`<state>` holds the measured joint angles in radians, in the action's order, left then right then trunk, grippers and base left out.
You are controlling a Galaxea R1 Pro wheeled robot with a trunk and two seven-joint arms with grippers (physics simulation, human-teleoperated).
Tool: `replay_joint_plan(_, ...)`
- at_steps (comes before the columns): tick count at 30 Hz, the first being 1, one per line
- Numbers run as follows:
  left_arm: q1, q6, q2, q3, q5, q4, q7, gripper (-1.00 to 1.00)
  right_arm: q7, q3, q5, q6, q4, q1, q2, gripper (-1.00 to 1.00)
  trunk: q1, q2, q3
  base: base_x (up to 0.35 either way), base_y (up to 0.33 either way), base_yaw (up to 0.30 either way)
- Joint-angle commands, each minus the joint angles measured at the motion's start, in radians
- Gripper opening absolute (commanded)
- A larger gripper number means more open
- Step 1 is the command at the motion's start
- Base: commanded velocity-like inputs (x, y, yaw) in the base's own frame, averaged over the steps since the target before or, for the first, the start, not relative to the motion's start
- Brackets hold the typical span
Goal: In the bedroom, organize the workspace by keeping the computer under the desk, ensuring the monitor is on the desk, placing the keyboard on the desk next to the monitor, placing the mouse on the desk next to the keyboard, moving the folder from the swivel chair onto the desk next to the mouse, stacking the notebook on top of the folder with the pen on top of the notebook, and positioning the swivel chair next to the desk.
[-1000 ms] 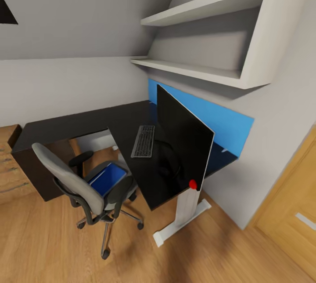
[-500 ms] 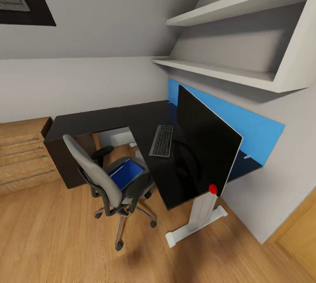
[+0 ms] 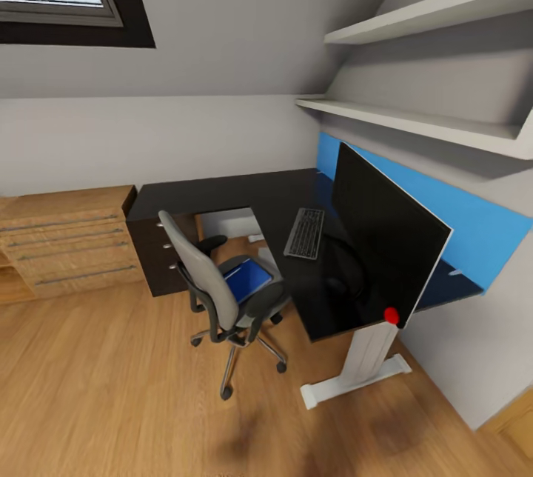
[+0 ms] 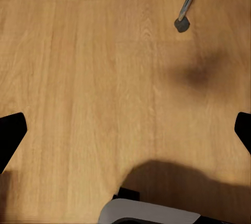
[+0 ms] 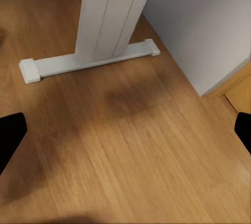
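The black L-shaped desk (image 3: 222, 192) with its blue back panel stands against the wall. The wide black monitor (image 3: 389, 240) stands on it, and the dark keyboard (image 3: 304, 232) lies flat beside the monitor. The grey swivel chair (image 3: 203, 281) is in the desk's inner corner with the blue folder (image 3: 248, 278) on its seat. A pale box under the desk looks like the computer (image 3: 228, 224). I cannot make out the mouse, notebook or pen. My left gripper (image 4: 125, 135) and right gripper (image 5: 125, 135) both hang open over bare wood floor, holding nothing.
A light wood dresser (image 3: 66, 240) stands left of the desk. The white desk leg and foot (image 5: 89, 62) sit close to the wall, with a wooden door corner (image 5: 240, 93) beside it. A chair caster (image 4: 182, 24) is near my left gripper. Wall shelves (image 3: 414, 121) overhang the desk.
The whole head view has swung left, bringing the roof window and dresser into the picture. The desk, chair and the things on them have not moved themselves.
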<state>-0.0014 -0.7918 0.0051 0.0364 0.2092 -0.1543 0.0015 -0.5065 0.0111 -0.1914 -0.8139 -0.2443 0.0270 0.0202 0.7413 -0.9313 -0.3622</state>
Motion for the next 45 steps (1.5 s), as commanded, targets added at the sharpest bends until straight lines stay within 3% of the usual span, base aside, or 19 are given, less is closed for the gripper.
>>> replay_joint_plan(1,0.0,-0.002,0.0,0.003,-0.002,-0.001,0.0,1.0,-0.01,0.001,-0.009,0.001,0.001,0.001,0.0,1.0,0.0,-0.001,-0.001,-0.009,0.0,0.285)
replay_joint_plan(13,0.0,-0.004,-0.007,0.0,-0.005,-0.001,-0.005,1.0,-0.01,0.001,-0.01,0.001,0.002,0.0,-0.001,1.0,0.0,-0.001,-0.001,-0.001,-0.134,0.285)
replay_joint_plan(20,0.0,-0.001,-0.031,-0.003,-0.004,-0.003,-0.001,1.0,-0.01,0.001,-0.01,0.001,0.002,0.001,-0.003,1.0,0.0,-0.001,-0.001,0.0,-0.01,0.284)
replay_joint_plan(28,0.0,0.004,-0.034,-0.002,0.0,-0.01,0.044,1.0,-0.01,0.001,-0.01,0.001,0.001,0.001,-0.003,1.0,0.031,-0.057,-0.026,0.0,-0.001,0.234)
replay_joint_plan(31,0.0,0.005,-0.036,-0.003,0.0,-0.014,0.139,1.0,-0.01,0.001,-0.009,0.0,-0.001,0.0,-0.003,1.0,0.042,-0.078,-0.035,0.0,0.0,0.045)
replay_joint_plan(39,0.0,0.015,-0.03,-0.001,0.002,-0.06,0.163,1.0,-0.01,0.001,-0.009,0.0,-0.001,0.0,-0.004,1.0,0.073,-0.134,-0.061,0.0,0.0,0.006)
replay_joint_plan(42,0.0,0.05,-0.03,-0.001,0.001,-0.073,0.17,1.0,-0.01,0.001,-0.009,0.0,-0.001,0.0,-0.003,1.0,0.084,-0.155,-0.07,0.0,0.0,0.0)
replay_joint_plan(45,0.0,0.139,-0.032,-0.001,0.0,-0.103,0.206,1.0,-0.01,0.001,-0.01,0.0,-0.002,0.0,-0.004,1.0,0.096,-0.176,-0.079,0.0,0.0,0.0)
